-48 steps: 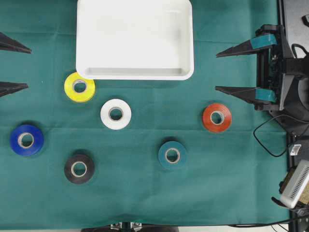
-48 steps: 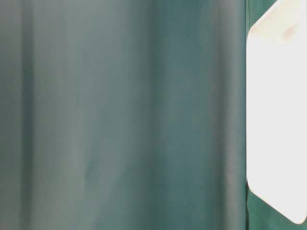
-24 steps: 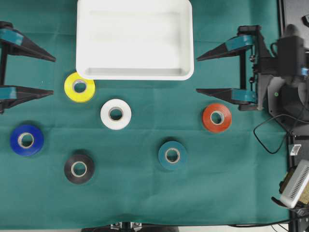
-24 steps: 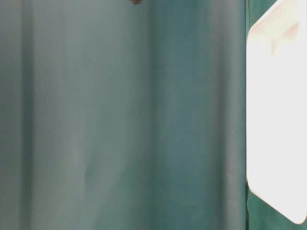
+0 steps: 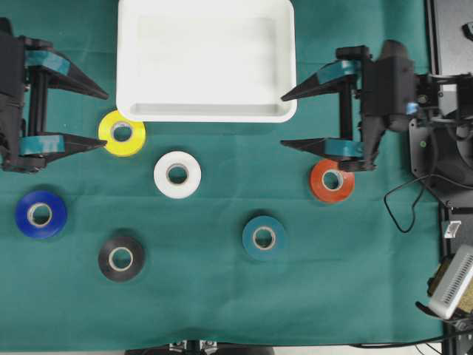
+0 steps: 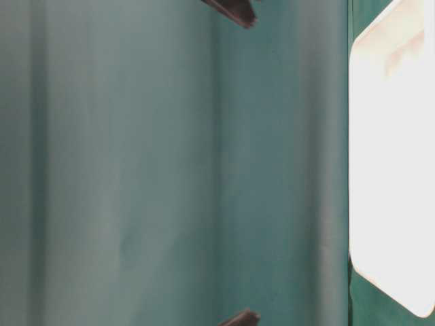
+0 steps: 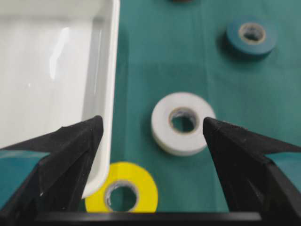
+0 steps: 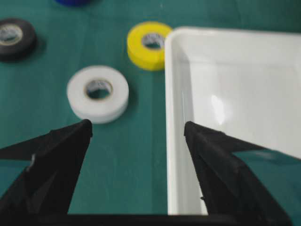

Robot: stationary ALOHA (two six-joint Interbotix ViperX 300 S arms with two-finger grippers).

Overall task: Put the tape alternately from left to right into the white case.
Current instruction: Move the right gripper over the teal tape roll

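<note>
Shallow white rectangular plastic case (image 5: 206,61) is sitting empty at the far middle of the green-clothed desk (image 5: 222,303); six tape rolls are lying flat on the cloth nearer the camera: yellow (image 5: 122,133) just beside the case's corner, white (image 5: 177,174), blue (image 5: 41,214), black (image 5: 121,258), teal (image 5: 264,237) and red-orange (image 5: 332,180). Left pincer (image 5: 101,120) and right pincer (image 5: 283,120) are both standing released, grasping nothing, flanking the case, the right one's nearer finger overlapping the red-orange roll's edge in the overhead view. The table-level view is showing only blurred green cloth, two dark fingertips cut off at its edges and a washed-out white shape at right.
</note>
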